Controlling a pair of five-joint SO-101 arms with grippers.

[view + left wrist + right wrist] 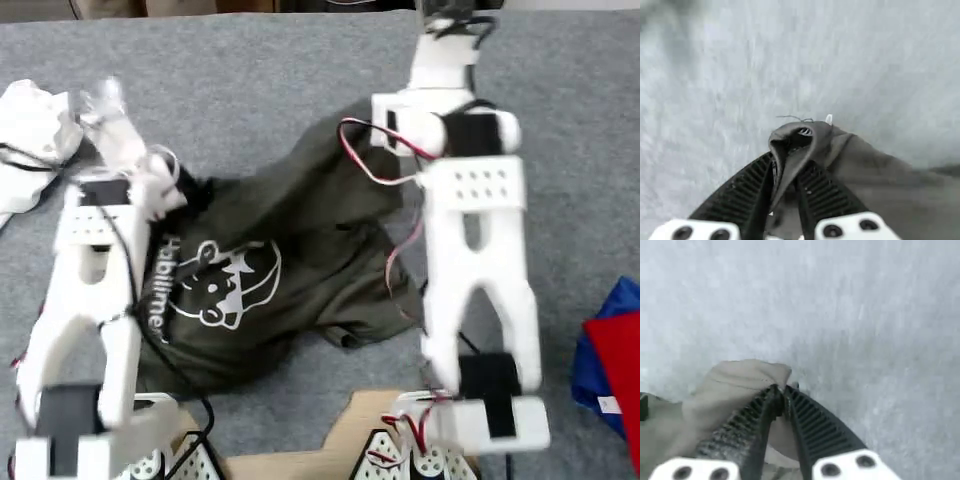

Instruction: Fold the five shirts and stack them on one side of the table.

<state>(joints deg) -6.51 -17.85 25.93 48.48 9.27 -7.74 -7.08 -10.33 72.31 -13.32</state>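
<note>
LIGHT even, diffuse, from above | TABLE (250, 70) mid-grey, evenly lit | SHADOWS soft, faint, in dark shirt (300, 230) folds and beneath white arms (475, 250) | WRIST VIEWS table pale, washed bright

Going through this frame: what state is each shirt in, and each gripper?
olive shirt: unfolded, rumpled on the table, pinched by both grippers.
left gripper: shut on a fold of the olive shirt.
right gripper: shut on an edge of the olive shirt.
white shirt: crumpled at one table edge.
red shirt: overlapping the blue shirt; folding unclear.
blue shirt: partly covered, at the opposite edge.
</note>
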